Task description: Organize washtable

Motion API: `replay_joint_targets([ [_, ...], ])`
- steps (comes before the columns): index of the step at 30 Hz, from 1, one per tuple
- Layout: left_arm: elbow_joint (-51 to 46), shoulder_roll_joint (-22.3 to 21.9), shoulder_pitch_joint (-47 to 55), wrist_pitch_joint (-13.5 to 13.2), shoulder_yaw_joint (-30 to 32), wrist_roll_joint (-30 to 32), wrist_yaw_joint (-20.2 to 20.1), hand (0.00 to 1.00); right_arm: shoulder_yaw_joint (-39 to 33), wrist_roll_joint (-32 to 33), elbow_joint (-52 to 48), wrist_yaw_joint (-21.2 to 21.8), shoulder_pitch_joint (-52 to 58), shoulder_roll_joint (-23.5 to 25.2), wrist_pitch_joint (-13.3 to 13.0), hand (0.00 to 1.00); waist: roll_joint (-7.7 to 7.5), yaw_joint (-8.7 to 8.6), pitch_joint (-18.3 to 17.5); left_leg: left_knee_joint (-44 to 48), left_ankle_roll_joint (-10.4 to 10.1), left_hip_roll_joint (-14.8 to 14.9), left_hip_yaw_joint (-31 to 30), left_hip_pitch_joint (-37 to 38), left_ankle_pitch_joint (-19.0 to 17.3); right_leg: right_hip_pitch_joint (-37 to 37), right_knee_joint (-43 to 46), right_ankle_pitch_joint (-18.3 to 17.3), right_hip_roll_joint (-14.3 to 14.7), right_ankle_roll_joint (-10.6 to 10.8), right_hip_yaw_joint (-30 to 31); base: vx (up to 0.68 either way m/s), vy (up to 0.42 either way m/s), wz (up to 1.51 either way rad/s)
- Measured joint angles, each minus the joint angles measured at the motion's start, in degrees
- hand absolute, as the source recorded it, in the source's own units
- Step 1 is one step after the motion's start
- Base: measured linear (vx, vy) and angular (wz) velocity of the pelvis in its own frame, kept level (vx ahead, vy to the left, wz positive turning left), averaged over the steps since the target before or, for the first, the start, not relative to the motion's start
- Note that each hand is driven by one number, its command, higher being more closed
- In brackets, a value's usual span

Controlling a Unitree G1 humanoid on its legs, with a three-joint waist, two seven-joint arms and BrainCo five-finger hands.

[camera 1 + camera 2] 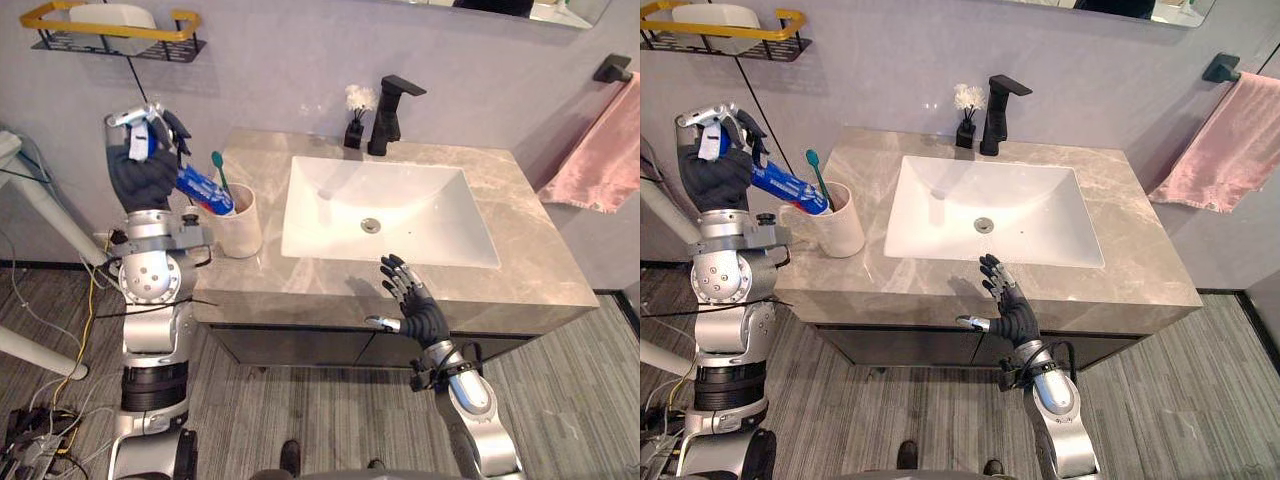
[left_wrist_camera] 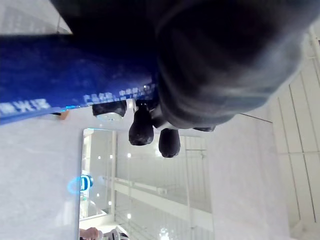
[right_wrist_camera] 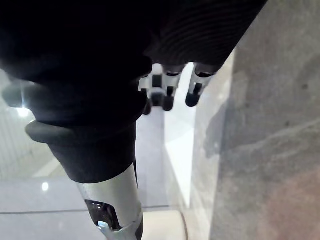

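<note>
My left hand (image 1: 142,165) is raised at the left end of the washtable, shut on a blue toothpaste tube (image 1: 203,190) whose lower end dips into the cream cup (image 1: 238,225). A teal toothbrush (image 1: 219,172) stands in that cup. The tube (image 2: 60,75) runs across the left wrist view beside my curled fingers (image 2: 150,130). My right hand (image 1: 412,300) hovers open over the front edge of the countertop (image 1: 520,260), in front of the white sink (image 1: 380,210), holding nothing.
A black tap (image 1: 388,115) and a small black vase with white flowers (image 1: 356,115) stand behind the sink. A yellow-railed wall shelf (image 1: 110,28) hangs upper left. A pink towel (image 1: 600,155) hangs at the right. A white frame (image 1: 40,200) stands at left.
</note>
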Motion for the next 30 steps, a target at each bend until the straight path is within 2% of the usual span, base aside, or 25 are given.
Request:
replay_joint_targets([
  [8,-0.2,-2.0,2.8,0.3,0.0,1.1,-0.1,1.0,-0.8,0.2,-0.4,0.1,1.9,0.0,0.0,0.0,0.0,-0.09,0.8,0.0,0.5,0.1,0.5,-0.6,-0.4,-1.3,1.0,0.1,0.0,-0.1,-0.1,0.0,0.001,-0.03],
  [12,-0.6,-2.7,3.9,0.6,0.0,1.1,-0.1,1.0,-1.6,0.2,-0.8,0.1,1.9,0.0,0.0,0.0,0.04,-0.07,1.5,0.0,0.7,1.1,1.2,-0.9,-0.5,-1.7,1.0,1.3,0.7,-1.5,-0.2,0.01,-0.01,-0.11],
  [22,-0.7,-2.7,4.5,1.3,0.1,1.7,-0.1,1.0,-2.3,0.7,-3.0,0.1,2.1,0.1,0.0,0.0,0.73,-0.02,3.6,0.0,1.1,1.4,3.6,-0.9,-1.3,-2.7,0.7,2.9,0.9,-1.1,0.1,0.01,0.011,-0.12],
  [23,-0.7,-2.7,4.5,1.2,0.4,2.0,-0.2,0.0,-2.4,0.7,-3.0,0.1,2.1,0.1,0.0,0.0,0.89,-0.01,3.7,0.2,1.2,1.4,3.9,-0.9,-1.5,-2.7,0.6,3.0,0.9,-1.3,0.3,0.04,0.002,-0.15],
  [30,-0.7,-2.3,4.3,1.2,1.8,2.1,-1.2,0.0,-3.0,1.2,-3.0,1.2,2.2,0.4,-0.1,0.0,1.54,-0.05,4.1,1.4,1.3,1.7,5.0,-1.1,-2.3,-2.6,-0.4,3.9,1.2,-1.5,1.2,0.04,-0.003,-0.09],
])
